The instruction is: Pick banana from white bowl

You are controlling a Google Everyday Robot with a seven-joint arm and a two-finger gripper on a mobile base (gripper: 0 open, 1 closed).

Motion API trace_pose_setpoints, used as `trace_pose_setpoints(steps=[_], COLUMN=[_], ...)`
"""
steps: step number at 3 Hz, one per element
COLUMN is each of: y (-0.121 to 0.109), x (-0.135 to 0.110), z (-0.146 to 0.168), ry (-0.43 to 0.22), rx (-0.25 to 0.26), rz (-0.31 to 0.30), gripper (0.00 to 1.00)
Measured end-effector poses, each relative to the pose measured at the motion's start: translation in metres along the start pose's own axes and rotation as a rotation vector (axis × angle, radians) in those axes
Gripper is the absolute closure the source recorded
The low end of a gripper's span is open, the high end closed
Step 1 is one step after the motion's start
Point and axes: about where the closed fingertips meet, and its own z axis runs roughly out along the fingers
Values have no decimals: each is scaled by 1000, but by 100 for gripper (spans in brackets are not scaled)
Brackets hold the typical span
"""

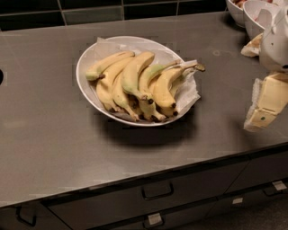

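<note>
Drawers (pixel 157 191): nearest you, a row of dark fronts with handles under the counter edge.
Counter (pixel 54 134): grey and smooth, running back to a dark tiled wall.
Bowl (pixel 83 74): you see it left of centre on the counter, wide, shallow and white, lined with crumpled paper (pixel 191 92) that spills over its right rim.
Banana (pixel 132 74): it lies in the middle of the bunch inside the bowl, thick and curved, yellow with a green tinge, its dark tip pointing toward you; slimmer bananas press against it on both sides.
Gripper (pixel 258 117): at the right edge of your view, over the counter, well apart from the bowl and touching no fruit.
Jaws: they stand wide apart.
Arm (pixel 276 42): its white housing comes in from the upper right; the cream gripper finger below it slants down and to the left, tip lowest.
Small bowls (pixel 256 13): white ones at the far right corner, partly behind the arm.
</note>
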Motion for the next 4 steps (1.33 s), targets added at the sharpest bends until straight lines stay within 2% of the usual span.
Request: trace_pose_setpoints(steps=[1,2,4], y=[0,-8,-29], x=[0,-12,-86], z=[0,-3,0], ry=[0,-5,1], rx=[0,9,-12], rz=[0,-35,-242], gripper=[0,0,0])
